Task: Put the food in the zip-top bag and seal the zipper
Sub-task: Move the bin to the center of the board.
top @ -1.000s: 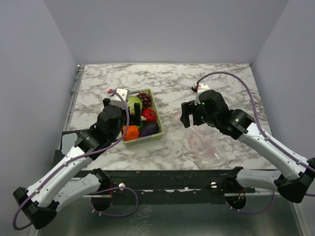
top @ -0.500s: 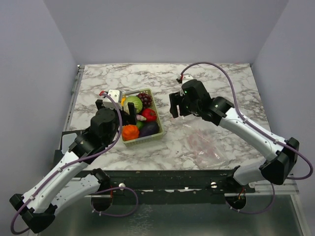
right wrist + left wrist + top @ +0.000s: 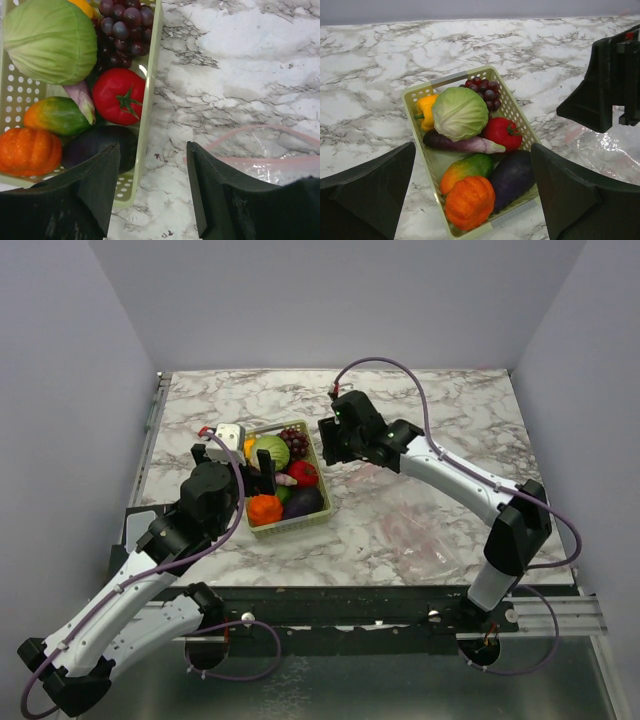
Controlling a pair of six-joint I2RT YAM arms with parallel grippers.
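Observation:
The food lies in a yellow-green basket [image 3: 322,502]: a green cabbage [image 3: 460,112], dark red grapes [image 3: 485,91], a red tomato [image 3: 501,133], a dark eggplant [image 3: 512,177], an orange pumpkin [image 3: 469,201] and several more. My left gripper [image 3: 472,146] is open and empty, above the basket's near end. My right gripper [image 3: 153,145] is open and empty, over the basket's right rim and the bare marble beside it. The clear zip-top bag [image 3: 415,530] lies flat to the right of the basket. Its pinkish zipper [image 3: 235,160] shows by my right finger.
The marble table [image 3: 450,420] stretches behind and to the right of the basket. A black rail [image 3: 330,598] runs along the near edge. Grey walls enclose the left, back and right sides.
My right gripper has swung left from above the bag to the basket's right rim. My left gripper has shifted slightly left over the basket. The food and bag have not moved.

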